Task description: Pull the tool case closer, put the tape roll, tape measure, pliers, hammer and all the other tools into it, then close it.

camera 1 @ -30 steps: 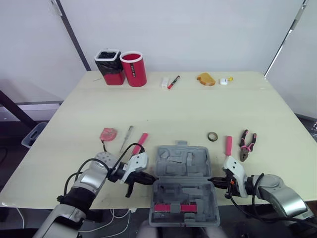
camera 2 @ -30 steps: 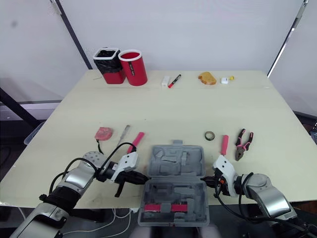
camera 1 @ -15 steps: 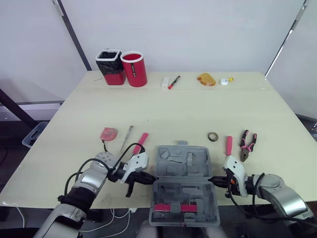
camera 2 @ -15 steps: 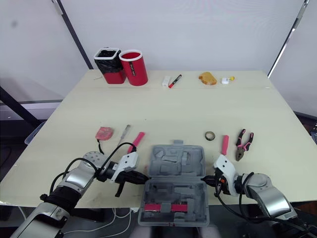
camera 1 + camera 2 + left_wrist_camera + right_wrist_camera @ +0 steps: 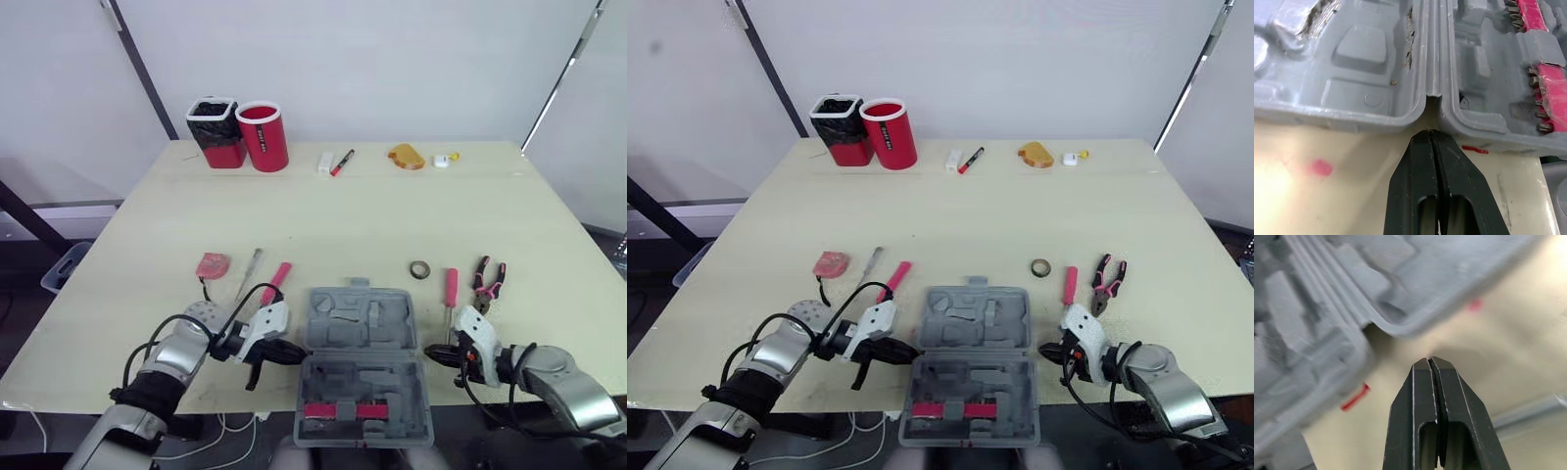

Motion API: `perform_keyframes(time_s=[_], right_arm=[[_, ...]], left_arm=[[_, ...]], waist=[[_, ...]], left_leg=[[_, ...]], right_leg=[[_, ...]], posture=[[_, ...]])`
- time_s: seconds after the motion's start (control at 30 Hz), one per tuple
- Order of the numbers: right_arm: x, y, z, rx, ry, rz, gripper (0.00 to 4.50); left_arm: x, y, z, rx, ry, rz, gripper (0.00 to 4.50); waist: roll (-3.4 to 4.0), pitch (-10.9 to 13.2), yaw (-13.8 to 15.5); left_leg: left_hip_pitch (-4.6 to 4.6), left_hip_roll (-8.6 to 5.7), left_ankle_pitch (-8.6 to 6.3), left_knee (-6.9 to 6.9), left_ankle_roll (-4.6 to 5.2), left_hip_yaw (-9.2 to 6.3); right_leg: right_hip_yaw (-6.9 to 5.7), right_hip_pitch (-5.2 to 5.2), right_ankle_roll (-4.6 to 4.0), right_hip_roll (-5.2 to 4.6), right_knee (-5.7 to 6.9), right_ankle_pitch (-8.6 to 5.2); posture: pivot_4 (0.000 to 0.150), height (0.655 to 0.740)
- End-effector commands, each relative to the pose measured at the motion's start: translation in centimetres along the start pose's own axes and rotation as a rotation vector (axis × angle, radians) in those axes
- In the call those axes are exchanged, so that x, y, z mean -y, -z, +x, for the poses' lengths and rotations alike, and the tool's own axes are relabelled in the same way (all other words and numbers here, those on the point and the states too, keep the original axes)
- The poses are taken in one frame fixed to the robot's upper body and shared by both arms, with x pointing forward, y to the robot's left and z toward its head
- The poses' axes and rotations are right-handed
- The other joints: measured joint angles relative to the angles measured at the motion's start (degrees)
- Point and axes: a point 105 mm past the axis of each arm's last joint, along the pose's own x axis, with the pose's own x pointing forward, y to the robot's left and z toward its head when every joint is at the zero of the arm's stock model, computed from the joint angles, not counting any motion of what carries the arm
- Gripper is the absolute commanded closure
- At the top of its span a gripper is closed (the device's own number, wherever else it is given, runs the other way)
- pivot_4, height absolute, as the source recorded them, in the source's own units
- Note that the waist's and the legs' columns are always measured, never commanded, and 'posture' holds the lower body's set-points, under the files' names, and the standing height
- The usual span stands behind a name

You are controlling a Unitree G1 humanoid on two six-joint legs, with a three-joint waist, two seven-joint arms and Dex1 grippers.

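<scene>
- The tool case (image 5: 361, 338) lies open at the near edge of the worktop (image 5: 372, 215), with a red insert (image 5: 343, 409) in its nearer half.
- My left hand (image 5: 1430, 133) is pinched shut on nothing, its tip right at the case's hinge notch. Whether it's touching, I can't quite tell.
- My right hand (image 5: 1430, 360) is closed and empty too, just beside the case's other side.
- The tape roll (image 5: 421, 268) and pliers (image 5: 487, 286) sit beyond the right hand, the tape measure (image 5: 213, 264) beyond the left.

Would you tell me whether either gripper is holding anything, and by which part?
Nothing is held. The left gripper is shut and empty, its tips by the hinge of the tool case; the right gripper is shut and empty, just off the case.
</scene>
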Motion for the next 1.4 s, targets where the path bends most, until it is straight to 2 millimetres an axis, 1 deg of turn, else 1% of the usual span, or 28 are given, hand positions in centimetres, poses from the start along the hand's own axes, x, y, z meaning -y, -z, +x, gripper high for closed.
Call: perform_keyframes(time_s=[0.03, 0.17, 0.23, 0.33, 0.4, 0.5, 0.53, 0.57, 0.6, 0.63, 0.67, 0.7, 0.73, 0.77, 0.87, 0.9, 0.93, 0.97, 1.07, 1.2, 1.3, 1.4], right_arm=[[0.9, -1.9, -1.8, 0.112, 0.09, -0.065, 4.5], [1.1, -2.4, -3.1, 0.189, 0.168, -0.096, 4.5], [1.5, -2.7, -4.5, 0.271, 0.245, -0.087, 4.5], [2.0, -2.2, -7.0, 0.335, 0.353, -0.073, 4.5], [1.8, -1.8, -8.1, 0.363, 0.376, -0.048, 4.5], [1.9, -1.1, -9.9, 0.399, 0.431, -0.012, 4.5], [1.8, -0.6, -10.6, 0.401, 0.445, -0.006, 4.5], [1.6, 0.1, -11.3, 0.396, 0.455, 0.001, 4.01], [1.5, 0.8, -12.0, 0.382, 0.473, -0.001, 3.62], [1.4, 1.3, -12.6, 0.377, 0.486, 0.001, 3.16], [1.3, 1.6, -13.1, 0.382, 0.495, 0.01, 3.02], [1.1, 1.9, -13.7, 0.387, 0.509, 0.014, 2.41], [1.0, 2.2, -14.2, 0.386, 0.52, 0.012, 2.05], [0.7, 2.7, -14.7, 0.381, 0.521, 0.012, 1.64], [0.1, 3.8, -15.8, 0.361, 0.539, 0.014, 0.28], [-0.2, 4.3, -16.4, 0.35, 0.551, 0.025, 0.03], [-0.4, 4.9, -17.1, 0.337, 0.571, 0.034, 0.0], [-0.6, 5.3, -17.8, 0.329, 0.589, 0.042, 0.0], [-1.4, 6.7, -19.3, 0.298, 0.62, 0.071, 0.0], [-2.0, 7.6, -20.0, 0.286, 0.62, 0.092, 0.0], [-1.9, 7.7, -20.0, 0.29, 0.615, 0.104, 0.0], [-1.5, 6.5, -19.3, 0.309, 0.576, 0.082, 0.0]], left_arm=[[-0.7, -0.1, -2.5, 0.059, -0.1, -0.03, 4.43], [-0.7, -1.0, -4.1, 0.143, -0.164, -0.018, 4.43], [-1.4, -1.4, -5.8, 0.218, -0.27, -0.026, 4.43], [-2.0, -1.3, -8.4, 0.326, -0.4, -0.088, 4.43], [-2.2, -0.8, -9.6, 0.35, -0.474, -0.102, 4.43], [-1.9, 0.9, -11.6, 0.347, -0.571, -0.146, 4.43], [-1.9, 1.5, -12.5, 0.357, -0.623, -0.17, 4.43], [-1.9, 2.3, -13.6, 0.361, -0.683, -0.193, 4.5], [-1.7, 3.1, -14.5, 0.358, -0.733, -0.212, 4.08], [-1.4, 3.7, -15.1, 0.351, -0.766, -0.229, 3.94], [-1.1, 4.4, -15.6, 0.347, -0.797, -0.246, 3.84], [-0.7, 5.1, -16.1, 0.342, -0.827, -0.267, 3.27], [-0.3, 5.8, -16.4, 0.336, -0.846, -0.286, 2.94], [0.2, 6.5, -16.7, 0.327, -0.865, -0.305, 2.48], [1.4, 8.0, -17.4, 0.319, -0.907, -0.351, 1.22], [2.0, 8.6, -17.7, 0.312, -0.922, -0.368, 0.84], [2.7, 9.3, -18.0, 0.308, -0.935, -0.387, 0.29], [3.3, 9.8, -18.3, 0.303, -0.948, -0.402, 0.04], [4.8, 11.1, -19.0, 0.283, -0.98, -0.439, 0.04], [5.9, 11.8, -19.0, 0.277, -0.981, -0.458, 0.04], [5.7, 11.5, -18.8, 0.285, -0.971, -0.447, 0.04], [4.7, 10.3, -18.6, 0.302, -0.949, -0.4, 0.04]], waist=[[-0.01, 0.02, 0.01], [-0.03, 0.04, 0.25], [-0.03, 0.04, 0.42], [-0.03, 0.05, 0.63], [-0.03, 0.06, 0.59], [-0.02, 0.06, 0.34], [-0.02, 0.06, 0.17], [-0.02, 0.06, 0.14], [-0.04, 0.07, 0.16], [-0.05, 0.07, 0.14], [-0.05, 0.07, 0.16], [-0.05, 0.07, 0.18], [-0.06, 0.07, 0.19], [-0.05, 0.07, 0.18], [-0.06, 0.07, 0.26], [-0.08, 0.06, 0.28], [-0.08, 0.06, 0.33], [-0.08, 0.06, 0.33], [-0.1, 0.04, 0.33], [-0.27, -0.07, 0.27], [-0.34, -0.14, 0.38], [-0.34, -0.14, 0.38]], left_leg=[[-0.01, 0.01, 0.0, -0.01, 0.0, 0.0], [-0.07, 0.02, 0.0, -0.01, 0.0, -0.01], [-0.08, 0.02, 0.0, 0.0, 0.0, 0.01], [-0.11, 0.02, 0.0, 0.0, 0.0, 0.01], [-0.1, 0.01, 0.0, -0.01, -0.01, 0.03], [-0.04, 0.01, 0.0, -0.01, -0.01, 0.06], [-0.02, 0.02, 0.0, -0.02, -0.01, 0.06], [-0.02, 0.02, 0.0, -0.04, -0.01, 0.05], [-0.02, 0.02, 0.0, -0.05, -0.01, 0.05], [-0.02, 0.02, 0.0, -0.06, -0.01, 0.04], [-0.02, 0.02, -0.01, -0.06, -0.01, 0.05], [-0.02, 0.02, -0.01, -0.06, -0.01, 0.06], [-0.02, 0.03, -0.01, -0.06, -0.01, 0.08], [-0.02, 0.02, -0.01, -0.06, -0.01, 0.09], [0.02, 0.02, -0.01, -0.07, -0.02, 0.17], [0.02, 0.02, -0.01, -0.08, -0.02, 0.17], [0.02, 0.02, -0.02, -0.08, -0.02, 0.17], [0.02, 0.02, -0.02, -0.08, -0.03, 0.17], [0.04, 0.02, -0.02, -0.14, -0.03, 0.2], [0.08, 0.12, -0.03, -0.16, -0.06, 0.19], [0.09, 0.13, -0.09, -0.16, -0.15, -0.01], [0.08, 0.12, -0.08, -0.17, -0.13, 0.0]], right_leg=[[0.0, -0.02, 0.0, 0.01, 0.0, 0.0], [-0.01, -0.04, 0.0, 0.01, -0.02, 0.0], [-0.02, -0.03, 0.01, -0.03, -0.05, 0.0], [-0.05, -0.03, 0.01, -0.05, -0.05, -0.01], [-0.04, -0.03, 0.01, -0.08, -0.05, -0.01], [-0.02, -0.02, 0.01, -0.08, -0.04, -0.01], [-0.02, -0.02, -0.01, -0.08, -0.03, -0.01], [-0.02, -0.02, -0.01, -0.07, -0.03, -0.02], [-0.02, -0.02, -0.02, -0.07, -0.04, -0.02], [-0.03, -0.02, -0.05, -0.07, -0.05, -0.04], [-0.03, -0.02, -0.07, -0.08, -0.05, -0.06], [-0.03, -0.02, -0.13, -0.1, -0.06, -0.1], [-0.03, -0.02, -0.15, -0.13, -0.06, -0.11], [-0.03, -0.02, -0.16, -0.15, -0.08, -0.12], [-0.04, -0.02, -0.13, -0.26, -0.08, -0.17], [-0.05, -0.02, -0.11, -0.28, -0.08, -0.19], [-0.06, -0.02, -0.08, -0.29, -0.08, -0.2], [-0.07, -0.02, -0.08, -0.34, -0.08, -0.21], [-0.11, -0.03, -0.08, -0.47, -0.1, -0.21], [-0.15, -0.1, -0.01, -0.71, -0.1, -0.29], [-0.15, -0.11, -0.02, -0.94, -0.1, -0.28], [-0.14, -0.12, -0.11, -0.94, -0.11, -0.23]], posture=[[0.15, 0.74], [0.15, 0.74], [0.15, 0.74], [0.15, 0.74], [0.15, 0.74], [0.15, 0.74], [0.15, 0.74], [0.15, 0.74], [0.15, 0.74], [0.15, 0.74], [0.15, 0.74], [0.15, 0.74], [0.15, 0.74], [0.15, 0.74], [0.15, 0.74], [0.15, 0.74], [0.15, 0.74], [0.15, 0.74], [0.15, 0.74], [0.15, 0.74], [0.15, 0.74], [0.15, 0.74]])
